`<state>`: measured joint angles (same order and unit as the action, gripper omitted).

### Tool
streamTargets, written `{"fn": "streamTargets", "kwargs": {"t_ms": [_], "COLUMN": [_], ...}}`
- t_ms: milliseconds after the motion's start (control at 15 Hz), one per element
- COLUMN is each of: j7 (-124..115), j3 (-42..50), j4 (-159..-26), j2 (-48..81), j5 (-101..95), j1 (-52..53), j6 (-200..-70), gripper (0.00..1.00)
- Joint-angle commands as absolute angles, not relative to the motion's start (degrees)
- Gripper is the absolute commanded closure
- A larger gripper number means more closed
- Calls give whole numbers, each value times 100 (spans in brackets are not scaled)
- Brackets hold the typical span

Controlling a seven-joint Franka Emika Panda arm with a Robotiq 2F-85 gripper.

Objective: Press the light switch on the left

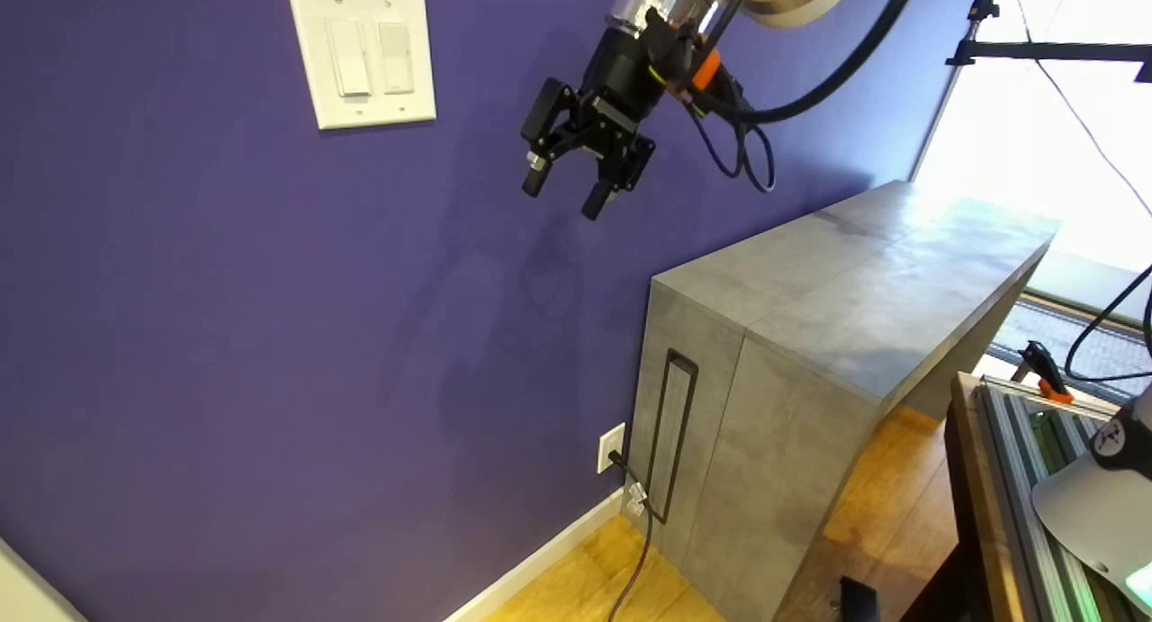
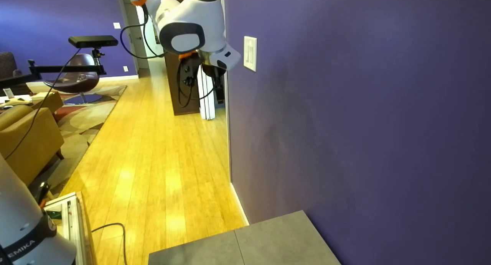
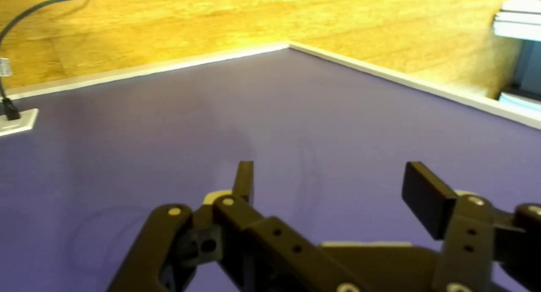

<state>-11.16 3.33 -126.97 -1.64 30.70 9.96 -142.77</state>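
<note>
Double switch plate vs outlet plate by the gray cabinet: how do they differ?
Size: the switch plate is larger and roughly square; the outlet plate smaller and narrower.
Height: the switch plate sits far higher; the outlet plate just above the baseboard.
Fittings: the switch plate carries a left paddle and a right paddle; the outlet plate, a black plug.
Both are white, on one purple wall.

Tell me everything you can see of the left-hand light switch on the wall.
The left-hand light switch is a tall, narrow white rocker paddle, plastic by its look, set upright in a white double wall plate on the purple wall, beside a similar right-hand paddle. Its lower end appears to stand out from the plate; whether that means on or off cannot be told. Only its mounting meets it; the open gripper hangs apart, lower and to the right in an exterior view.
</note>
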Motion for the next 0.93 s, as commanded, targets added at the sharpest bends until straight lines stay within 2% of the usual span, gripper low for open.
{"fn": "streamTargets", "kwargs": {"t_ms": [0, 400, 600, 667, 867], "j7": [-1819, -1184, -628, -940, -707], "j3": [41, -110, 193, -100, 13], "j4": [-12221, -11125, -10696, -10950, -10767], "j2": [-702, -1606, -1863, -1785, -1951], "j5": [1541, 1063, 1225, 1247, 1254], "j1": [643, 556, 667, 484, 461], "j6": [-12738, -10039, -8667, -9285, -8772], "gripper": [0, 0, 0, 0, 0]}}
